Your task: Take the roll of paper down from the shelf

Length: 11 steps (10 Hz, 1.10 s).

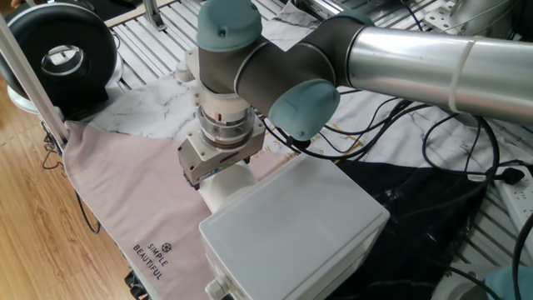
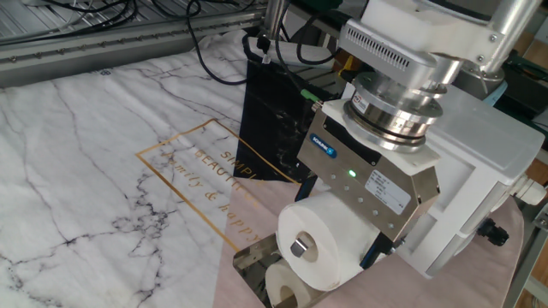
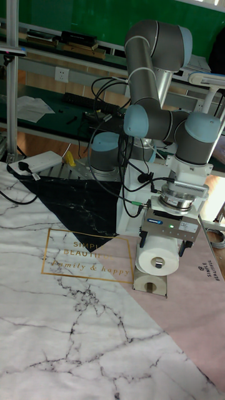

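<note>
One fixed view looks down from the pink cloth's side; the other, closer, apparently opposite; both share the gripper [image 1: 218, 164].

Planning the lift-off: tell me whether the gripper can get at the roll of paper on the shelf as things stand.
Probably yes: the gripper already sits over the roll of paper, its fingers on either side, and nothing blocks it. The roll sits just above the shiny shelf.

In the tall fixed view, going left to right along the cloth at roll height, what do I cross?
Gold-framed lettering → roll of paper held in the gripper → small black print on the pink cloth.
</note>
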Available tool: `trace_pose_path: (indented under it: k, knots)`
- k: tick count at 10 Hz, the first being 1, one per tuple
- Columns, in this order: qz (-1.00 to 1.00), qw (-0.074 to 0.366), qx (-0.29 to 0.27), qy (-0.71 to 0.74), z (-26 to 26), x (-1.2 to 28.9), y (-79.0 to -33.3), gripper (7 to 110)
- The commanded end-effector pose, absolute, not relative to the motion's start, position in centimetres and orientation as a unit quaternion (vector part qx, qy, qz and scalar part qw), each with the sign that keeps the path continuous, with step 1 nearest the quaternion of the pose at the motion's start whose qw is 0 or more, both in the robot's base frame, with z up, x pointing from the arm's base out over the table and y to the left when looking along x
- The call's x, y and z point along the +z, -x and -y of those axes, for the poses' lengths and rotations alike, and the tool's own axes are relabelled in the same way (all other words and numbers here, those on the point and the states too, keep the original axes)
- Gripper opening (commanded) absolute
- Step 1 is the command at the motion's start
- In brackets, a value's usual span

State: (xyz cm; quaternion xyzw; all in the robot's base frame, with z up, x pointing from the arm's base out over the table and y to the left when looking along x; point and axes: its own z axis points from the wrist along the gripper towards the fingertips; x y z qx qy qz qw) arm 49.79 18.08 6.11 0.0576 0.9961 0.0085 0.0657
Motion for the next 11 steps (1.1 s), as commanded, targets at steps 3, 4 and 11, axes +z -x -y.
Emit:
trace_pose_path:
  k: [3, 4, 11]
  knots:
    - [-0.995, 0.074, 0.013, -0.058, -18.7, 5.7, -49.5, 107]
    - [-0.996, 0.077, 0.009, -0.054, -18.4, 5.3, -49.8, 107]
    - [-0.994, 0.092, 0.013, -0.048, -18.4, 4.7, -50.7, 107]
